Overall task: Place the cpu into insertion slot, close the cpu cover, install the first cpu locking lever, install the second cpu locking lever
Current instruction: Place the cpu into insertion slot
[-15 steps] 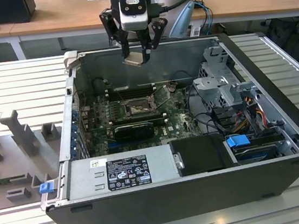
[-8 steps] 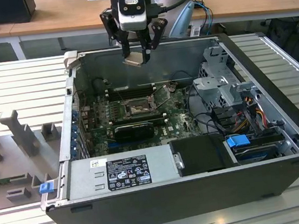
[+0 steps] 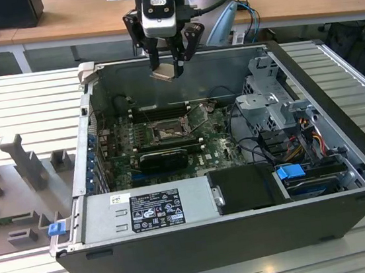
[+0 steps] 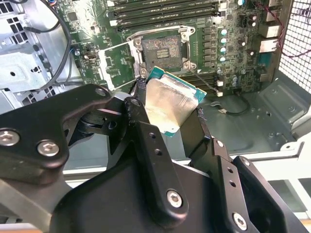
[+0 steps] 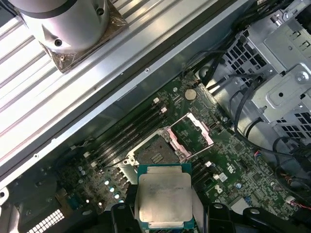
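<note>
My gripper (image 3: 165, 64) hangs above the back wall of the open computer case (image 3: 347, 176), shut on the cpu (image 3: 165, 73). The cpu is a pale silvery square chip on a teal-edged base, seen up close in both wrist views (image 4: 170, 104) (image 5: 164, 196) between the black fingers (image 4: 146, 141). Below it on the green board lies the insertion slot (image 3: 169, 133) (image 4: 163, 48) (image 5: 155, 155), uncovered, with its dark frame and tan centre showing. The cpu cover (image 4: 115, 62) (image 5: 195, 135) stands flipped open beside the slot. The cpu is well above the slot and touches nothing else.
Black memory slots (image 3: 159, 111) run behind the socket and a long black expansion card (image 3: 164, 157) lies in front of it. A power supply (image 3: 148, 210) fills the case front. A drive cage (image 3: 271, 99) and cables (image 3: 302, 135) sit at the exterior view's right.
</note>
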`<action>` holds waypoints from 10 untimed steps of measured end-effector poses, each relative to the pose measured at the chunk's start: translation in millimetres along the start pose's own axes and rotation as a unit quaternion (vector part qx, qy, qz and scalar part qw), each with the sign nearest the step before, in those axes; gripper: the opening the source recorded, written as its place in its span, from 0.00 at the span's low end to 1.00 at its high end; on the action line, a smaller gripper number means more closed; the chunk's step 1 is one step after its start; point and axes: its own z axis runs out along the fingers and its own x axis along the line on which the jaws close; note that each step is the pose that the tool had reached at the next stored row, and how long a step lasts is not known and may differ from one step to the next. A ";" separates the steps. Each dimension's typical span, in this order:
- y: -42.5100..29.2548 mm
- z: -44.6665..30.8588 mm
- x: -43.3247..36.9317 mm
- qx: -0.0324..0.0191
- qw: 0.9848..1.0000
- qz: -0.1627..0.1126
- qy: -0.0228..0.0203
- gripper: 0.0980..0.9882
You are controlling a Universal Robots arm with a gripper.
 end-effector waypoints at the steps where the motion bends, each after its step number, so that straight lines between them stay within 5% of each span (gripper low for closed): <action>1: 0.0 0.0 0.0 0.000 1.000 0.002 0.000 0.48; 10: 0.0 0.0 0.0 0.000 1.000 0.024 -0.002 0.48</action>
